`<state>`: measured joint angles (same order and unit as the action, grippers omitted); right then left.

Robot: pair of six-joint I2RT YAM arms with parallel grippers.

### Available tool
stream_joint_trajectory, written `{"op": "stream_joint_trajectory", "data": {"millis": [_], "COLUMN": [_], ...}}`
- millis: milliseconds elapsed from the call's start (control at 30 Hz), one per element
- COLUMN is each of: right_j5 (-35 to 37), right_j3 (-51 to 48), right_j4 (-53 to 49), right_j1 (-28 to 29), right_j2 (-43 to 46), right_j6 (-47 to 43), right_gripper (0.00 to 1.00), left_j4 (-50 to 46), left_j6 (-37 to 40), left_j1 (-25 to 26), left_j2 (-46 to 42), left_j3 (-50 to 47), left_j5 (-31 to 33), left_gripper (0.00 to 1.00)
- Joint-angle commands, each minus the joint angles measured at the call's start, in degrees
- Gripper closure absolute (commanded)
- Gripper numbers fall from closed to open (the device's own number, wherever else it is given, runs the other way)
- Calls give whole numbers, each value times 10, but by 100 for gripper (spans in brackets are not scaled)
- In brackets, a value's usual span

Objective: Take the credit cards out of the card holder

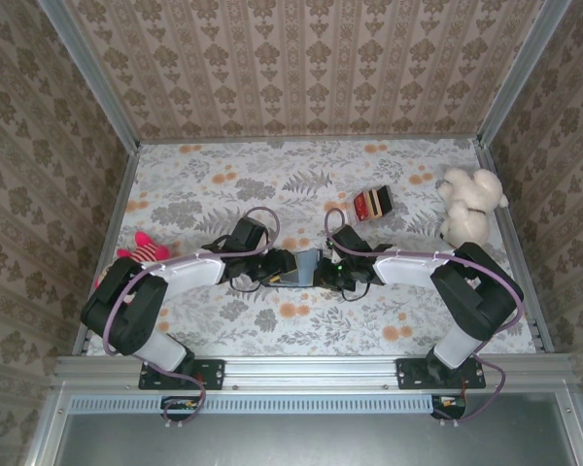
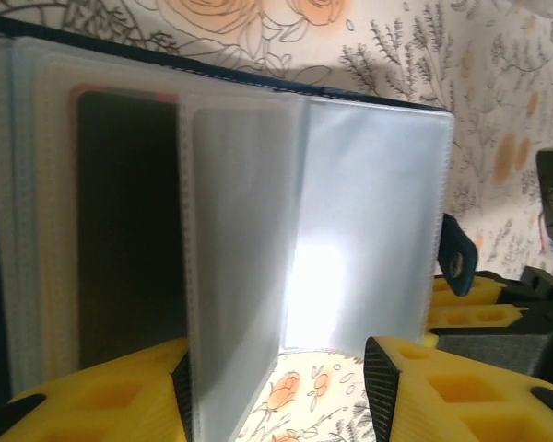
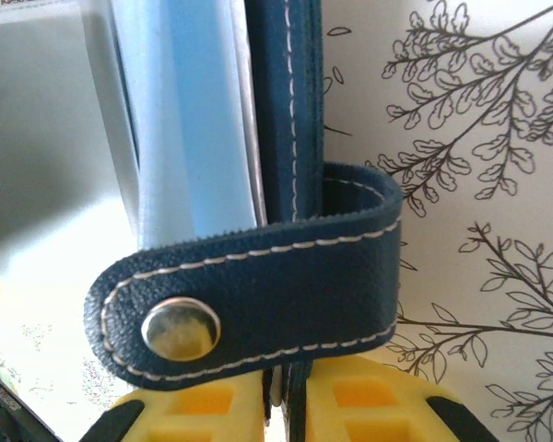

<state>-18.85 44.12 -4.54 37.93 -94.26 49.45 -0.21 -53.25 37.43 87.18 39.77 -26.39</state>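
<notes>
The navy card holder [image 1: 302, 265] stands open on the floral table between both grippers. In the left wrist view its clear plastic sleeves [image 2: 369, 221] fan out, and a dark credit card [image 2: 124, 230] with a reddish rim sits inside a sleeve on the left. My left gripper [image 2: 276, 368] is open. One sleeve leans against its left pad and bare table shows between the jaws. My right gripper [image 3: 290, 396] is shut on the edge of the holder's navy cover [image 3: 295, 101], just behind the snap tab [image 3: 249, 295].
A red, cream and brown striped block [image 1: 372, 202] lies behind the grippers. A white plush toy [image 1: 471, 206] sits at the right edge and a pink plush [image 1: 146, 250] at the left. Metal rails [image 1: 311, 371] and patterned walls ring the table.
</notes>
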Motion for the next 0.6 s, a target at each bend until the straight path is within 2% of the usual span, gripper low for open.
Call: {"op": "stream_joint_trajectory", "data": {"millis": [0, 200, 367, 567], "right_j5": [4, 9, 57, 88], "right_j3": [0, 2, 8, -17], "right_j4": [-10, -14, -48, -47], "right_j1": [3, 3, 0, -12], "right_j2": [2, 16, 64, 121], "right_j6": [-10, -9, -29, -21], "right_gripper": [84, 80, 75, 64], "left_j4": [48, 61, 69, 103], "left_j6": [-14, -15, -26, -49], "left_j1": [-3, 6, 21, 37], "left_j2": [-8, -3, 5, 45], "left_j3": [-8, 5, 18, 43], "left_j5": [-33, -36, -17, -21], "left_gripper": [49, 49, 49, 50]}}
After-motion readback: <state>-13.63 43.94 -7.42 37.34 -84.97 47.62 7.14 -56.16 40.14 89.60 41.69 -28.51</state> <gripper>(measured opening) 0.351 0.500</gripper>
